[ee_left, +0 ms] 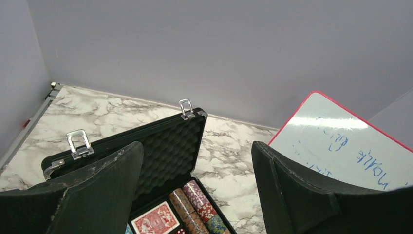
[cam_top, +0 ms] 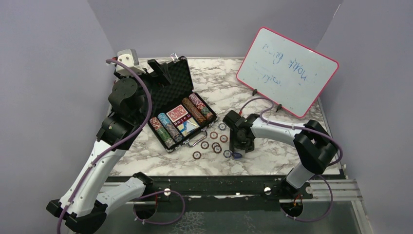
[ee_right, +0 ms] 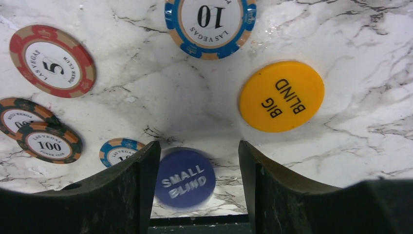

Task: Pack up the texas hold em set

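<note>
Blue small-blind button (ee_right: 185, 179) low between the right gripper's (ee_right: 198, 146) parted fingers (ee_right: 131, 195)

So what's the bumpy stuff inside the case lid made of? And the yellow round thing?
The lid lining looks like soft black foam: it is matte, with rows of egg-crate bumps. The yellow button looks like hard plastic, smooth and evenly coloured with printed black letters, though a picture can't make that certain.

The open black briefcase (cam_top: 178, 83) lies on the marble table (cam_top: 224, 87), chip rows (cam_top: 196, 110) and card decks (cam_top: 178, 115) inside, loose chips (cam_top: 197, 155) between its handle and the right gripper (cam_top: 237, 150).
</note>
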